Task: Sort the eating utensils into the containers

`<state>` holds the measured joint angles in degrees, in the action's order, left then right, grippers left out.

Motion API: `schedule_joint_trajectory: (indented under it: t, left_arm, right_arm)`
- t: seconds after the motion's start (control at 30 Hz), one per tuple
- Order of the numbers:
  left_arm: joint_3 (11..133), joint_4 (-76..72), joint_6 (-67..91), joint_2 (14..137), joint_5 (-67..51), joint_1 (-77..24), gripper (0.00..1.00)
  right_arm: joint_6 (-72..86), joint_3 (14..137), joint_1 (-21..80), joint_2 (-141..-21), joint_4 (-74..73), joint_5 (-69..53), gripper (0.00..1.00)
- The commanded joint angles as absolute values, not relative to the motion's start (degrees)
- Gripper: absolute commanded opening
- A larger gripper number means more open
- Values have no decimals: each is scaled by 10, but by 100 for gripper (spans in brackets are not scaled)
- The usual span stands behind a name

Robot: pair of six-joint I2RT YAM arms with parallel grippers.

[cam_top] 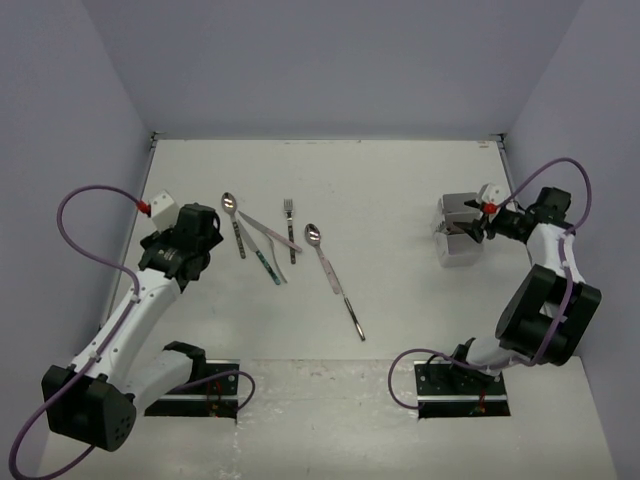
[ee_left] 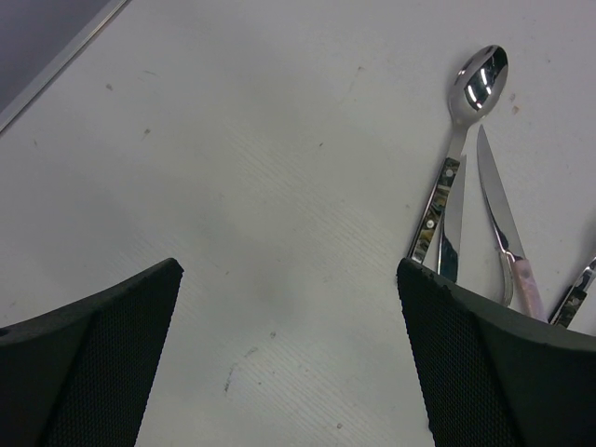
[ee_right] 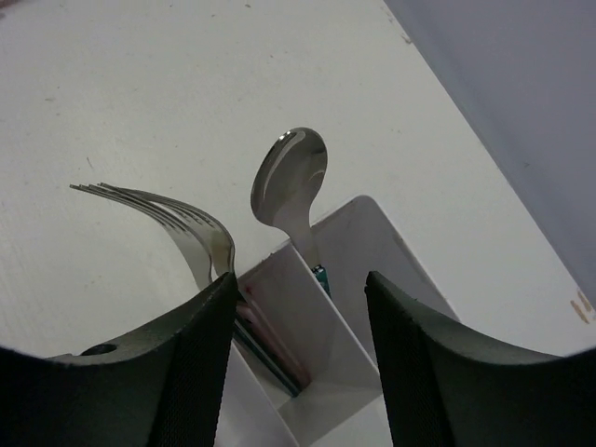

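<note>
The right claw hangs over the containers at the right of the table, its jaws apart and gripping nothing. In its wrist view a boxed spoon stands bowl-up in the containers. A teal bit of its handle just shows behind a divider, and where its foot rests is hidden. A boxed fork leans out to the left. Its handle passes behind the finger on that side, so I cannot tell whether the two touch. Pink and teal handles lie low in the nearer compartment, cut off by the fingers. From above, the claw covers much of the containers and what is in them cannot be made out.

The left claw hovers at the left, its jaws wide with only table between them. Just right of it lie seven loose utensils:
- a far spoon
- a pink knife
- a second knife
- a thin curved utensil by the knives
- a fork
- a pink-handled spoon, nearest the middle
- another utensil, end to end with that spoon

The pink knife's end reaches the fork's handle, but whether they touch is unclear. In the left wrist view the handles run under the right-hand finger and are cut off.
</note>
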<state>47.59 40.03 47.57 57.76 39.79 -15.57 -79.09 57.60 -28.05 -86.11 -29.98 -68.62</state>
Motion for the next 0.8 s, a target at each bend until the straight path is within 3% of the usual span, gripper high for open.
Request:
schedule_joint_trajectory:
  t: [0.0, 0.07, 0.13, 0.17, 0.2, 0.4, 0.57, 0.77]
  left_arm:
    - [478, 392, 491, 563, 403, -157, 100]
    - [480, 394, 489, 555, 401, -157, 100]
    - [487, 398, 481, 541, 396, -157, 100]
    - [490, 403, 480, 536, 396, -157, 100]
    - [499, 412, 478, 528, 395, -157, 100]
    - [545, 431, 460, 518, 383, -157, 100]
    - [574, 460, 448, 517, 396, -157, 100]
    - [590, 456, 424, 534, 389, -157, 100]
  right_arm:
    - [-775, 582, -284, -825, -284, -715, 59]
    - [-758, 586, -285, -810, -283, -729, 65]
    - [-721, 598, -284, -788, -280, -750, 80]
    - [-695, 613, -284, -780, -273, -753, 97]
    - [-660, 621, -285, -772, -249, -754, 99]
    - [-334, 670, -251, -711, -135, -757, 99]
    - [-280, 714, -189, -707, -161, -743, 99]
    - [-152, 828, -40, -771, -115, -573, 99]
